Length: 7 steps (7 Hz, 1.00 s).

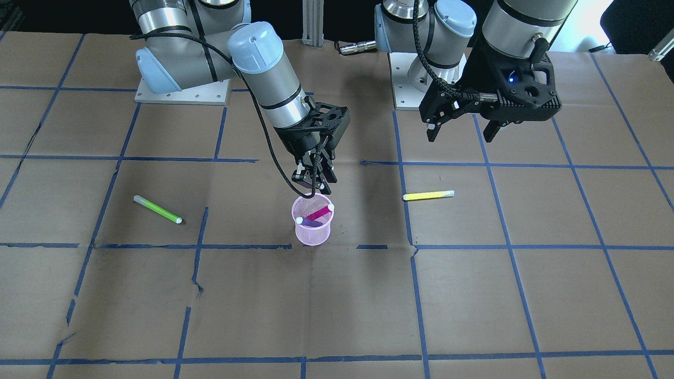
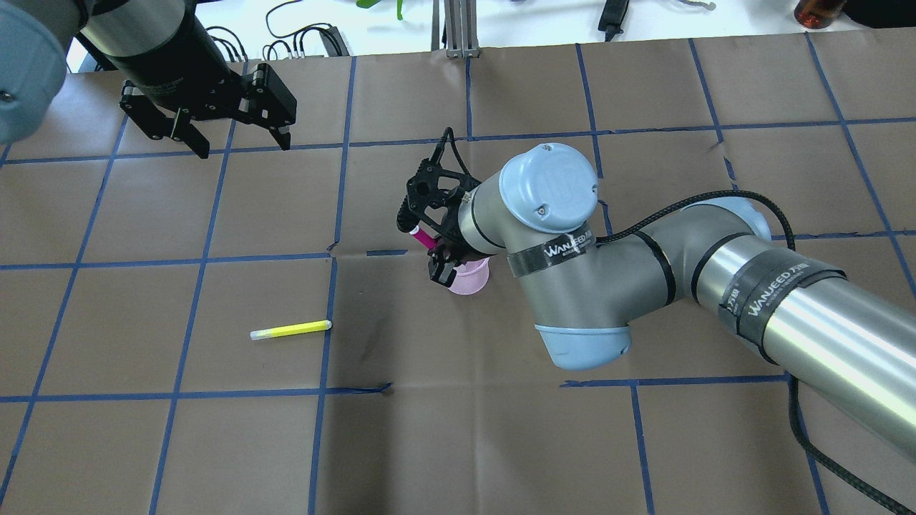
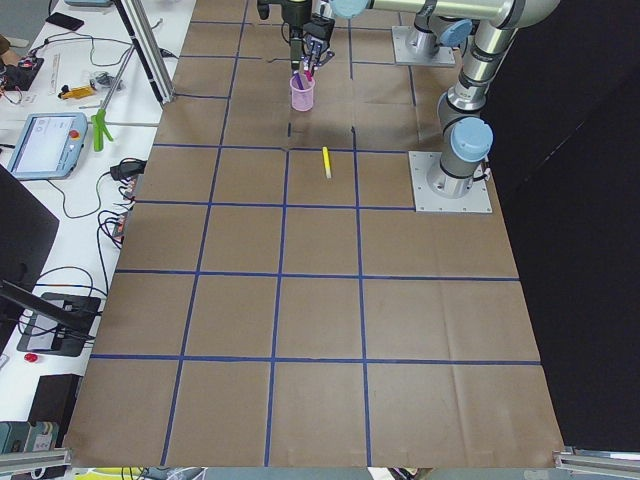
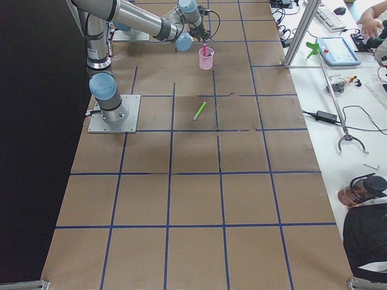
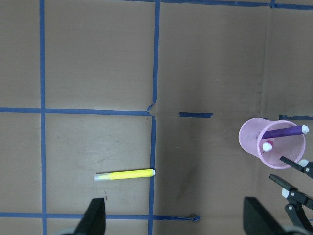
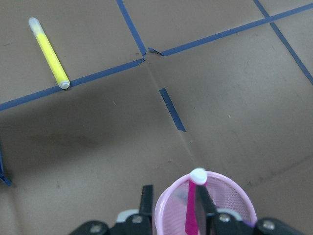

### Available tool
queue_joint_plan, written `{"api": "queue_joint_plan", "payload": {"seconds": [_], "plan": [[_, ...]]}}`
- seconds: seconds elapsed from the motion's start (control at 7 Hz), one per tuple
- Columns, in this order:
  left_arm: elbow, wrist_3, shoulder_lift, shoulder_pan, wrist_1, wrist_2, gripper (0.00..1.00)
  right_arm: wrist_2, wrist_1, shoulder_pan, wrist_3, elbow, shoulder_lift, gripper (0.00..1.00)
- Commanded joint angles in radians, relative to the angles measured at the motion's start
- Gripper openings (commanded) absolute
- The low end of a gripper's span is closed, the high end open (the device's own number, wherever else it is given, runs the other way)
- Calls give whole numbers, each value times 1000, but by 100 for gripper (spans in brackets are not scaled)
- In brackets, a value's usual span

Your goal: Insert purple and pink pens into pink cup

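The pink mesh cup (image 1: 313, 234) stands upright near the table's middle. A pink pen (image 1: 320, 212) and a purple pen (image 1: 310, 223) lean inside it, their white caps sticking out over the rim. My right gripper (image 1: 315, 185) hangs just above the cup's far rim, open. In the right wrist view its fingers (image 6: 146, 196) stand apart, with the pink pen (image 6: 191, 215) next to one of them. My left gripper (image 1: 461, 131) is open and empty, raised well away from the cup. The left wrist view shows the cup (image 5: 254, 147) and the purple pen (image 5: 281, 131).
A yellow pen (image 1: 427, 195) lies flat on the brown paper on my left side, below the left gripper. A green pen (image 1: 157, 209) lies flat on my right side. Blue tape lines grid the table. Both arm bases stand at the robot's edge.
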Motion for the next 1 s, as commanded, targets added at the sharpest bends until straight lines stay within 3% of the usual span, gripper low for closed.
{"api": "queue_joint_plan", "payload": {"seconds": [0.0, 0.29, 0.43, 0.57, 0.86], "plan": [[2, 1, 2, 0, -9, 1, 99, 21, -5, -8, 20, -13, 1, 100], [2, 2, 2, 0, -9, 1, 99, 7, 12, -80, 170, -118, -10, 100], [2, 4, 2, 0, -9, 1, 99, 7, 121, -129, 322, -167, -13, 100], [0, 4, 2, 0, -8, 1, 99, 13, 291, -173, 438, -233, -13, 100], [-4, 5, 2, 0, -8, 0, 99, 2, 724, -285, 473, -406, -13, 100]]}}
